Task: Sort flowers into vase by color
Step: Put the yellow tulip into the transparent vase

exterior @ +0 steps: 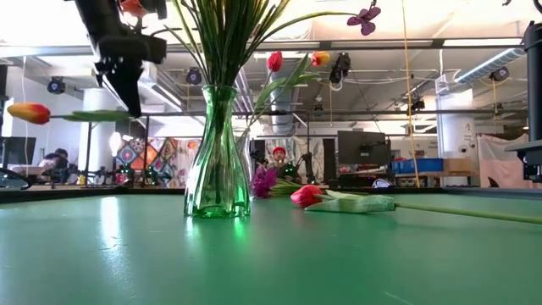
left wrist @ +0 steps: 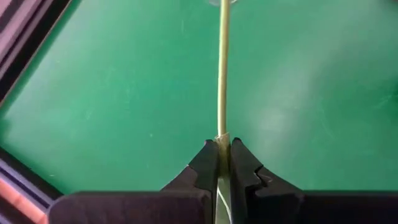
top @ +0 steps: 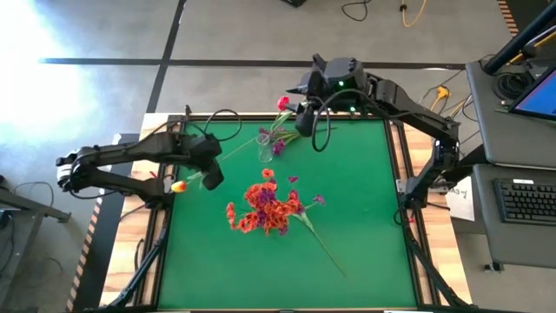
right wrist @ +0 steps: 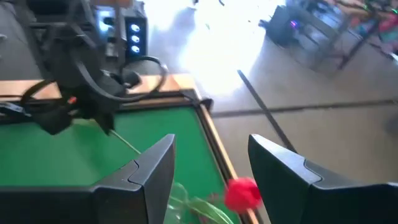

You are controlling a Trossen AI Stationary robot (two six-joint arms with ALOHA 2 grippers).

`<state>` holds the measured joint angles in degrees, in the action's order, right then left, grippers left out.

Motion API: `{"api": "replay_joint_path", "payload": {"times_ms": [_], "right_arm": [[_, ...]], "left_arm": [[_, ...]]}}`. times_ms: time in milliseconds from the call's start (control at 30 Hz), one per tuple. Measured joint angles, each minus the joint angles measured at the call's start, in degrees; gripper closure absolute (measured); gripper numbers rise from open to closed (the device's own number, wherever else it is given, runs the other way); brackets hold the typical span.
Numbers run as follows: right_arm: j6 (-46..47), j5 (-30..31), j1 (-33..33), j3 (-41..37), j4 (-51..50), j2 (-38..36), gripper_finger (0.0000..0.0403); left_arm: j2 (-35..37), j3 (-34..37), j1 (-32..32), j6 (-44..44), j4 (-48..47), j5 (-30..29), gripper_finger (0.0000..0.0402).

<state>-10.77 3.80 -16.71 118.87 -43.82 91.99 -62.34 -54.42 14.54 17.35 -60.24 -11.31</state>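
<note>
My left gripper (top: 211, 178) hangs over the table's left side, shut on a yellow-orange tulip (top: 180, 185) whose head (exterior: 30, 112) points toward the left edge. The small clear vase (top: 265, 148) stands at the far middle with purple sprays (top: 278, 146) on the mat beside it and a pink-red tulip (top: 282, 103) that leans toward the far edge. My right gripper (top: 304, 122) hovers open just right of that tulip; its head (right wrist: 242, 193) shows beyond the gap between the fingers (right wrist: 211, 143). Whether it touches the tulip I cannot tell. My left gripper (left wrist: 224, 142) pinches the tulip's thin green stem (left wrist: 223, 127) between its two fingertips, some way back from the head. The fingers slant steeply down from above and lie across the stem. The flower hangs about level (exterior: 85, 114), lifted well clear of the table.
A taller green-tinted glass vase (exterior: 216, 152) stands mid-table, full of orange-red and purple sprays (top: 269, 204). A pink-red tulip (exterior: 306, 196) lies on the mat beside it, its stem (top: 323, 250) running toward the near right. Bare green mat shows at the near left and right.
</note>
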Motion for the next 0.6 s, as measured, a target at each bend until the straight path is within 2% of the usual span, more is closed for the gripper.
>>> {"api": "replay_joint_path", "payload": {"times_ms": [267,600], "right_arm": [[-3.1,-0.3,3.5,0.0,5.9,1.8,0.0207],[-2.2,0.8,4.9,0.2,4.8,3.1,0.0207]], "left_arm": [[4.0,-2.2,-0.3,0.4,-0.2,-0.1,0.0401],[5.5,-7.7,-0.3,-4.3,-0.5,-1.6,0.0401]]}}
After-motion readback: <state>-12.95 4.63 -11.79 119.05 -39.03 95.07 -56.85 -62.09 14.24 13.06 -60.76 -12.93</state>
